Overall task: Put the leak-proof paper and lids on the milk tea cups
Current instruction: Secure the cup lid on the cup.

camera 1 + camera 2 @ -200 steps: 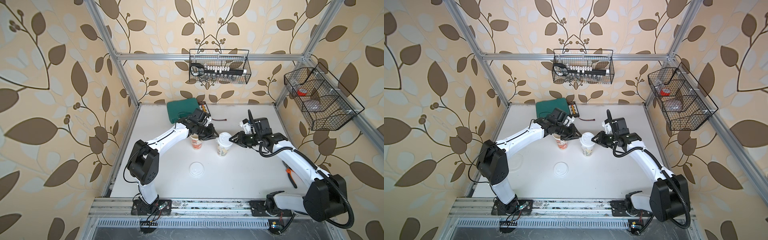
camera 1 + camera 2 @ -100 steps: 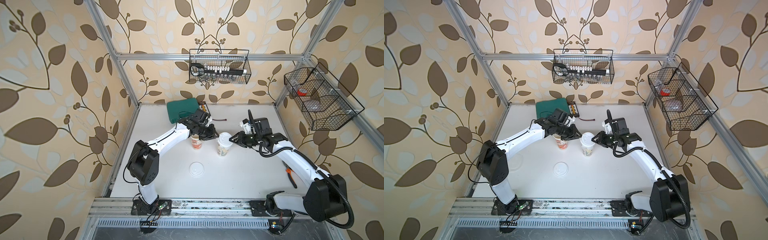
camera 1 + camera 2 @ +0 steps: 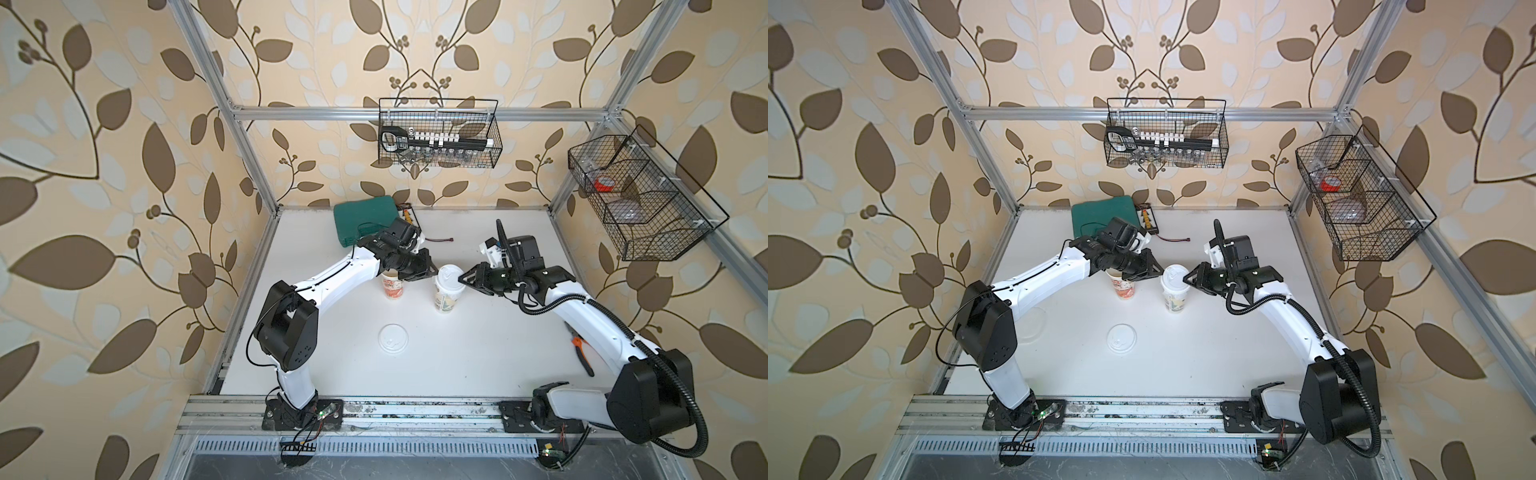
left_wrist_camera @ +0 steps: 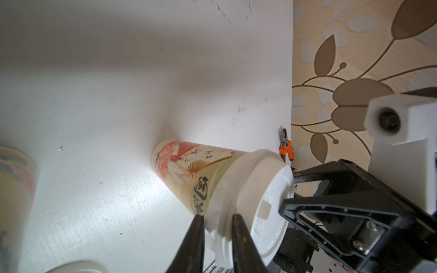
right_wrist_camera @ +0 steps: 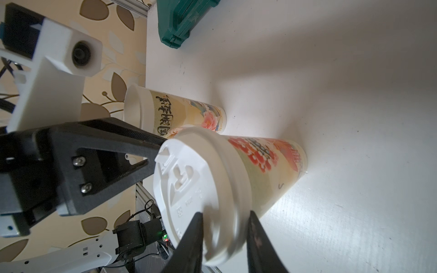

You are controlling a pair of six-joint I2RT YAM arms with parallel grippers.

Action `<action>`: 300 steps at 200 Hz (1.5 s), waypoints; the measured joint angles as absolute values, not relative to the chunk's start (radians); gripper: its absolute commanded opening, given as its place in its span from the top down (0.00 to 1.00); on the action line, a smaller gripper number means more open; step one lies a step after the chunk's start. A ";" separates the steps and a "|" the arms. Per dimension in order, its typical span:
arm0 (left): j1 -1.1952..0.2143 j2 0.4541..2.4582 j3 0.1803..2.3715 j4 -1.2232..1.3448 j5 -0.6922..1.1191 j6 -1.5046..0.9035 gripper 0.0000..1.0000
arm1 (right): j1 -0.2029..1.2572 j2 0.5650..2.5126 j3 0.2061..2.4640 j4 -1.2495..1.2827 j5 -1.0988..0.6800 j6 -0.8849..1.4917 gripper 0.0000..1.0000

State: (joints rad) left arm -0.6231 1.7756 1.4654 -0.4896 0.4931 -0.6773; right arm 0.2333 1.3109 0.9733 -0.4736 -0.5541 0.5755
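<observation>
Two milk tea cups stand mid-table. The red-orange cup is open-topped, and my left gripper's body partly covers it. The green-beige cup wears a white lid. My left gripper is shut on the lid's rim from one side. My right gripper is shut on the opposite rim. A thin pale flap sticks out under the lid's skirt. A faint round outline, maybe leak-proof paper, lies beside the left arm.
A loose white lid lies on the table in front of the cups. A green case and a small board with a cable sit at the back. Orange-handled pliers lie near the right edge. Wire baskets hang on the walls.
</observation>
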 measured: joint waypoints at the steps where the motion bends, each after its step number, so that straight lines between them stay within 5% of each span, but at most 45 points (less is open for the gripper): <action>1: -0.623 1.776 1.465 -0.490 0.493 -0.677 0.77 | 0.233 1.311 0.973 -0.474 -0.554 0.575 0.71; 92: -0.643 1.796 1.559 -0.622 0.411 -0.661 0.71 | 0.234 1.311 0.973 -0.471 -0.554 0.575 0.70; 158: -0.640 1.799 1.621 -0.752 0.394 -0.654 0.45 | 0.234 1.311 0.973 -0.468 -0.550 0.574 0.67; 222: -0.622 1.798 1.707 -0.767 0.393 -0.652 0.37 | 0.234 1.311 0.988 -0.501 -0.529 0.557 0.49; 256: -0.599 1.788 1.707 -0.788 0.385 -0.635 0.23 | 0.233 1.311 1.045 -0.555 -0.508 0.537 0.32; 284: -0.571 1.746 1.705 -0.808 0.370 -0.617 0.02 | 0.224 1.303 1.114 -0.584 -0.489 0.505 0.22; 300: -0.553 1.695 1.691 -0.807 0.358 -0.610 0.01 | 0.221 1.290 1.140 -0.597 -0.482 0.488 0.16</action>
